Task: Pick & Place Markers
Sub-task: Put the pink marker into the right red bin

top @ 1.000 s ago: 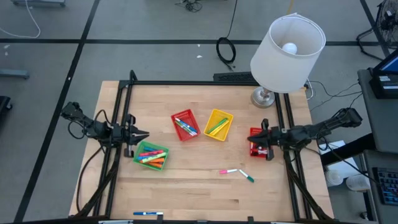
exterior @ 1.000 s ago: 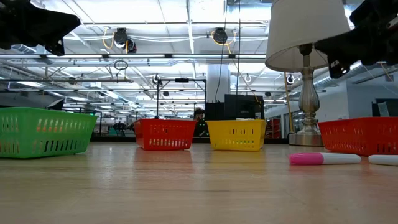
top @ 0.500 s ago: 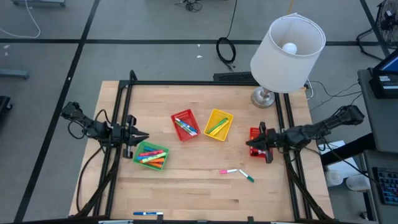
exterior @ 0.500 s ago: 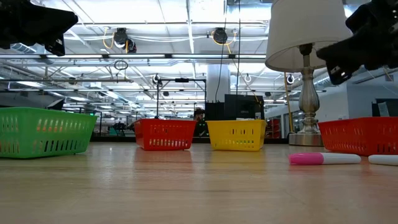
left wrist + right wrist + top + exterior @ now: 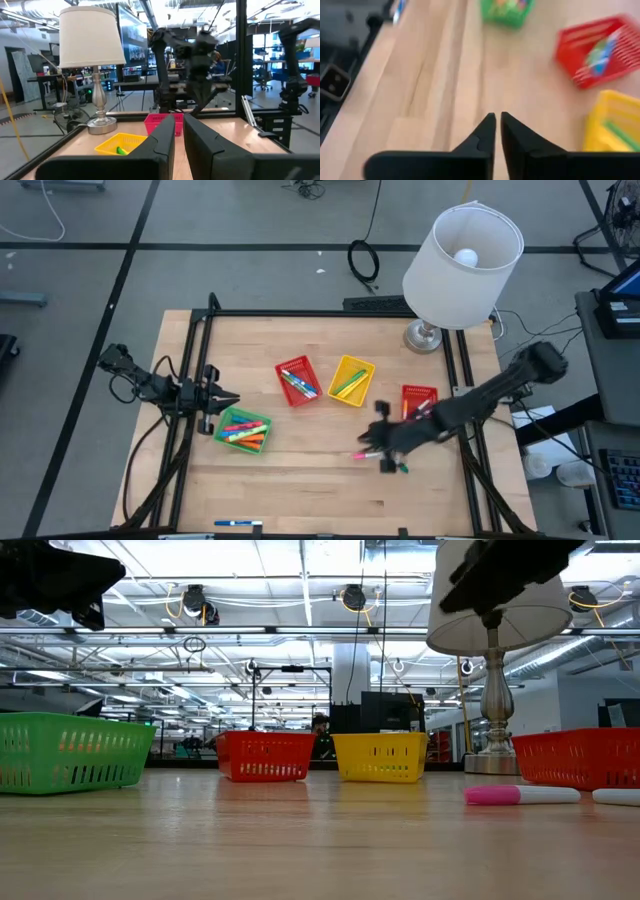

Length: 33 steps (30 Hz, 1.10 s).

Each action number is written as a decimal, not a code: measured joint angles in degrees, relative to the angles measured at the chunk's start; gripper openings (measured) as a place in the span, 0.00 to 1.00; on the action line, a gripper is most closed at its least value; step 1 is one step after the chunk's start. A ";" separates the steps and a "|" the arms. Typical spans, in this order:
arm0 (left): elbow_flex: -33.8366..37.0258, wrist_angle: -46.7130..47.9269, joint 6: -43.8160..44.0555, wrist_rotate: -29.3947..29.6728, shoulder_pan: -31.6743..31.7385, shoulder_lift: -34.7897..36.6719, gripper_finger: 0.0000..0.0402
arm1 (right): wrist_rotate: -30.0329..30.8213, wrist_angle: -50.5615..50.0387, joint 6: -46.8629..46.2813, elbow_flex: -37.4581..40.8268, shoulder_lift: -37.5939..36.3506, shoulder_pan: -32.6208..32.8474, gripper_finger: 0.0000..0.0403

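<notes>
Reaching out over the middle of the bench [image 5: 300,480], my right gripper [image 5: 381,442] hangs above the loose markers [image 5: 385,458] lying on the wood. From the right wrist view its fingers [image 5: 487,131] are pressed nearly together with only a sliver of gap, and I see nothing between them; they touch nothing.

My left gripper [image 5: 222,399] waits at the left side of the bench, just beside the green basket [image 5: 243,430]. Its fingers [image 5: 165,137] stand close together with a narrow gap and hold nothing.

Most markers sit in the baskets: a bright bunch in the green basket, several in the red basket [image 5: 297,381], green ones in the yellow basket [image 5: 351,379]. A second red basket [image 5: 417,396] stands near the right arm. One blue marker [image 5: 238,523] lies alone at the bench's near edge.
</notes>
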<state>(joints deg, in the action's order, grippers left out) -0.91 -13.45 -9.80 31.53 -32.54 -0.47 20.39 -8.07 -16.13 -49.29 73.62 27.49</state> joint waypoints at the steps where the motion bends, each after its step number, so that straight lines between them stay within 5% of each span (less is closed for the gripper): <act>1: 0.00 0.00 0.33 0.00 0.00 0.00 0.12 | -1.27 -3.04 -0.66 -3.32 3.61 0.20 0.04; 8: 0.00 -0.01 1.58 -0.03 0.00 0.00 0.12 | -5.63 -21.23 -2.25 -18.80 21.06 1.58 0.29; 17: 0.00 -0.01 1.79 -0.09 -0.01 0.00 0.12 | -5.69 -23.96 -5.73 -17.17 25.01 2.05 0.60; 23: 0.00 0.01 1.79 -0.09 0.00 0.00 0.12 | -5.67 -17.31 -5.98 -12.28 25.01 2.75 0.62; 33: 0.00 0.37 1.75 -0.11 0.00 0.00 0.12 | -5.75 -10.79 -9.04 -5.14 25.01 4.89 0.49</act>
<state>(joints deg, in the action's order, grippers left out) -0.91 -13.08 -8.05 31.42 -32.53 -0.47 14.65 -18.85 -25.17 -54.43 98.63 32.38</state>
